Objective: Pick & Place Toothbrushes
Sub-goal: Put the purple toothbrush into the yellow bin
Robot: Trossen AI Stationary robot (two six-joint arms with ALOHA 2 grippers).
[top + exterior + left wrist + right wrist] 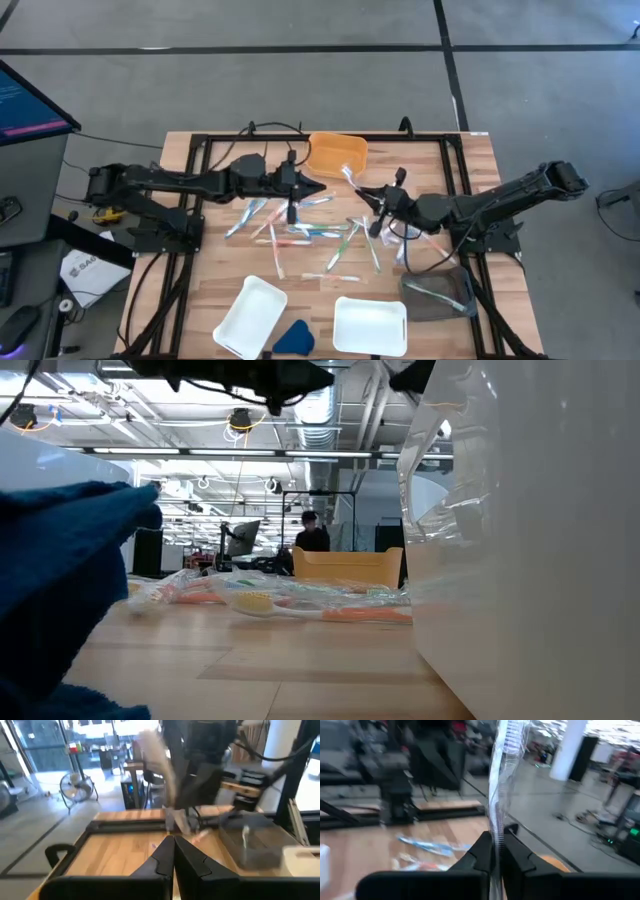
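Arms: two, each with one gripper. White trays [250, 316]: two. Orange bin [336, 154]: one. Grey clear-walled bin [438, 294]: one. Dark-blue cloth [294, 338]: one. Toothbrushes [300, 232]: loose scatter on worktop [190, 300], exact count not readable.

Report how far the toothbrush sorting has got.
Done: one toothbrush lies in the grey bin; both white trays look bare. In hand: the right pincer is shut on a wrapped toothbrush, raised near the orange bin; the left pincer is shut, holding nothing. Left: the scattered toothbrushes on the table.
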